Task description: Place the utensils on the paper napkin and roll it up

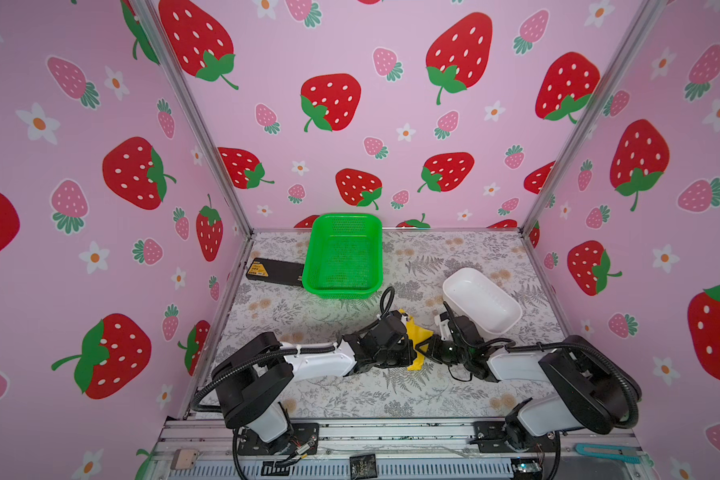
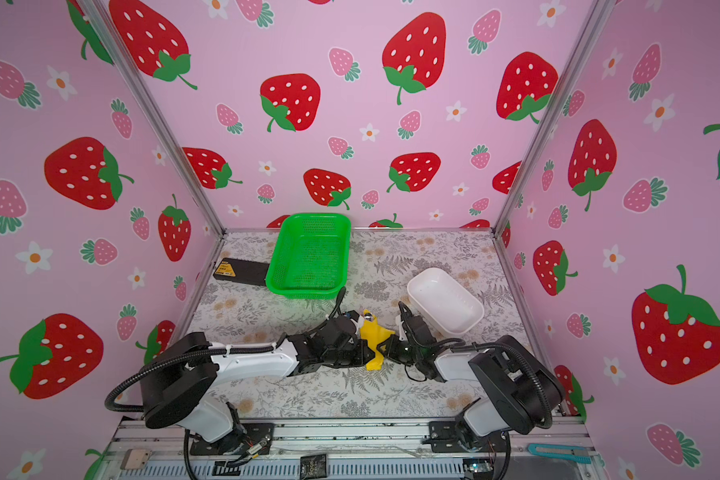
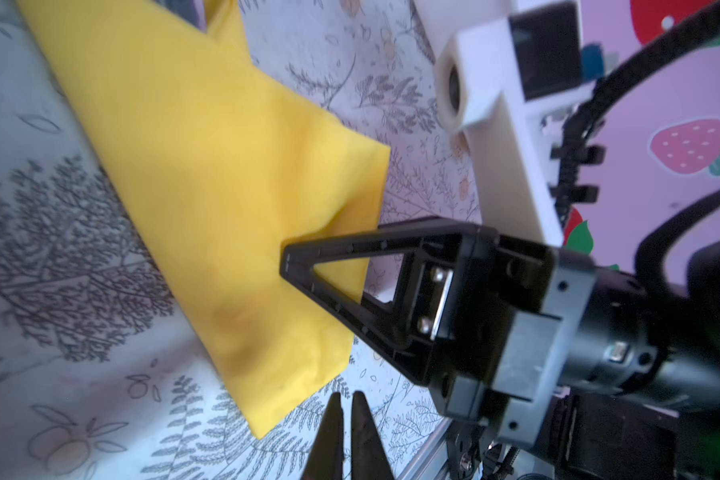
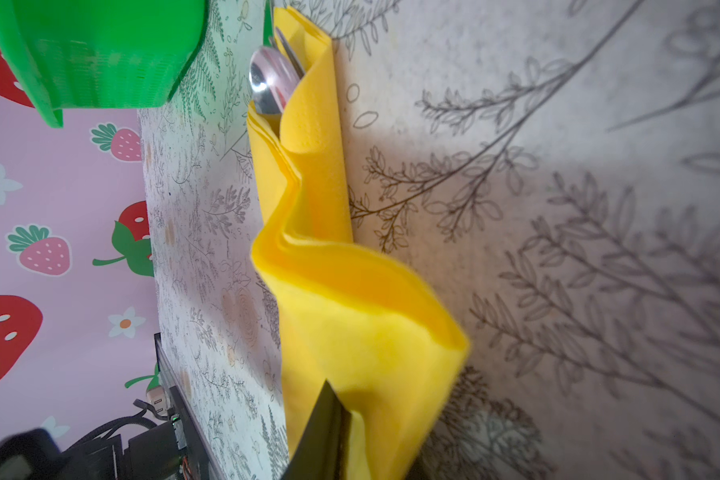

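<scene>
Paper napkin (image 4: 321, 199): thin yellow sheet, loosely rolled and creased, on the near side of the perforated green basket (image 1: 341, 291). Utensils (image 4: 269, 83): shiny metal, spoon bowl protruding at the roll's basket-side end. Right gripper (image 3: 285, 262) is pinched on the napkin's edge. Left gripper (image 3: 347, 401) is closed and empty.

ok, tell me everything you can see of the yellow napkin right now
The paper napkin is thin bright yellow paper, layered at the edges, loosely rolled into a crumpled tube lying on the floral tabletop. The utensils poke out of its far open end, a spoon bowl clearest. The right gripper pinches a fold nearer the base; the left gripper is shut beside it, apparently not touching.
</scene>
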